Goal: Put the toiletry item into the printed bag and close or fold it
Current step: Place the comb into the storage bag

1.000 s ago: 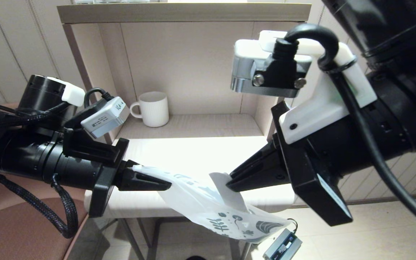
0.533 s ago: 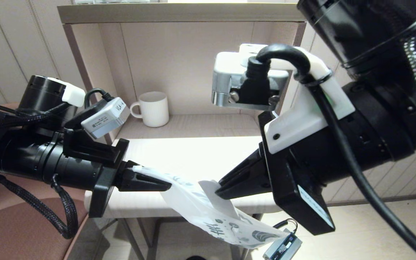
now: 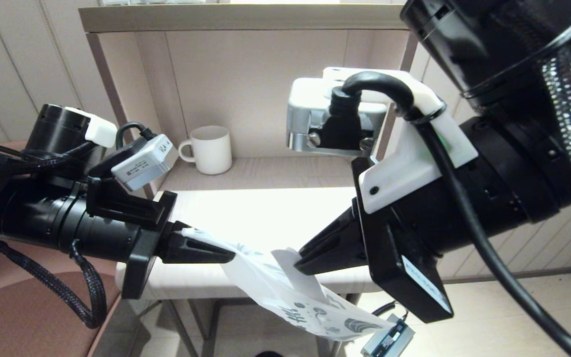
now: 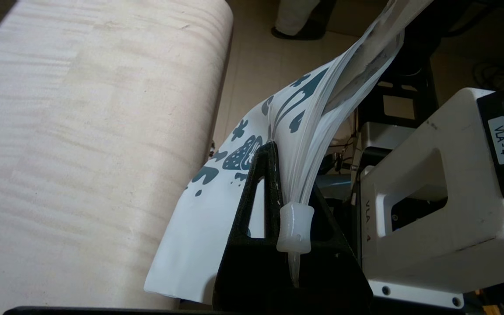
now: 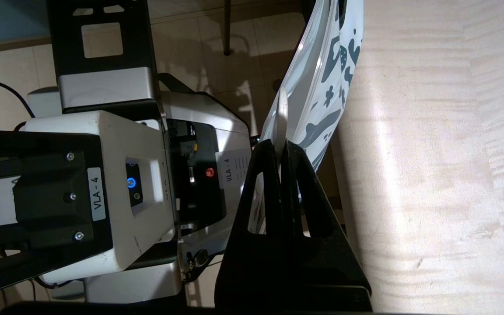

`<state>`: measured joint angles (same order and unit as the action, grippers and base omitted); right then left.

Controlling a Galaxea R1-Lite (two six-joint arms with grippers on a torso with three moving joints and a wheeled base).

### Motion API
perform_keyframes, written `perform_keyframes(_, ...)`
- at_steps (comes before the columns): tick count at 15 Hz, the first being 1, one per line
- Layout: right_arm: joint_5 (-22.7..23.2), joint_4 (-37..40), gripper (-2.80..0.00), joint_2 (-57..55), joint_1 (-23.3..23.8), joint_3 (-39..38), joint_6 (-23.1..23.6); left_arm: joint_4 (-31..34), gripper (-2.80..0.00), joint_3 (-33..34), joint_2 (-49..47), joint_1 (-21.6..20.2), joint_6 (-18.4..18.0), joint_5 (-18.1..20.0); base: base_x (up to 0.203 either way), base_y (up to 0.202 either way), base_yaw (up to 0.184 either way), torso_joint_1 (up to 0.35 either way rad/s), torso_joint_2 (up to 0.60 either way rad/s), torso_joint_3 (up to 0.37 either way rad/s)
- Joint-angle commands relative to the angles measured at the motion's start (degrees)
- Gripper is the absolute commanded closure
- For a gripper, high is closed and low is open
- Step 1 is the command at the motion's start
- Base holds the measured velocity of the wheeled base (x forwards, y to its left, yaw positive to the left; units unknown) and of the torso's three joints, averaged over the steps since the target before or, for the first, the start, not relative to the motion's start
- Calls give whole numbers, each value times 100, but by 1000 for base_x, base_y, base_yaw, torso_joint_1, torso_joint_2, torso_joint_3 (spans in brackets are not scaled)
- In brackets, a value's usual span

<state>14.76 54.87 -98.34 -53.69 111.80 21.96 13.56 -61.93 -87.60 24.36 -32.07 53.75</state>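
The printed bag [image 3: 285,302] hangs in the air over the table's front edge, its leaf-printed end sagging toward the floor. My left gripper [image 3: 231,257] is shut on the bag's upper end; in the left wrist view the bag [image 4: 217,183] and its clear zip slider [image 4: 295,229] sit between the black fingers. My right gripper [image 3: 299,265] is shut on the off-white comb [image 3: 298,277], which slants down along the bag's middle. Whether its lower end is inside the bag, I cannot tell. The right wrist view shows the comb [image 5: 282,118] edge-on against the bag [image 5: 322,87].
A white ribbed mug [image 3: 211,148] stands at the back left of the shelf alcove. The pale table [image 3: 265,213] lies under both arms. A brown seat [image 3: 18,317] is at the left, and a small grey device [image 3: 387,342] hangs below the bag.
My right gripper has moved only slightly left and down with the comb. The bag's printed end has sagged lower. The left gripper has stayed put.
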Motion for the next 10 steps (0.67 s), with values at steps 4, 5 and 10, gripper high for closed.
perform_keyframes(4, -52, -12, -280, -45, -10, -18, 19, 7, 0, 5, 15, -1, -18, 31, 0, 0, 0, 0, 0, 0)
perform_keyframes(5, -51, -20, -280, -45, -19, -18, 19, 7, 0, 5, 15, -1, -17, 39, 0, 0, 0, 0, 0, 0)
perform_keyframes(10, -52, -19, -280, -1, -19, -79, 19, 7, 0, 4, 15, -1, -11, 39, 0, 0, 0, 0, 0, 0)
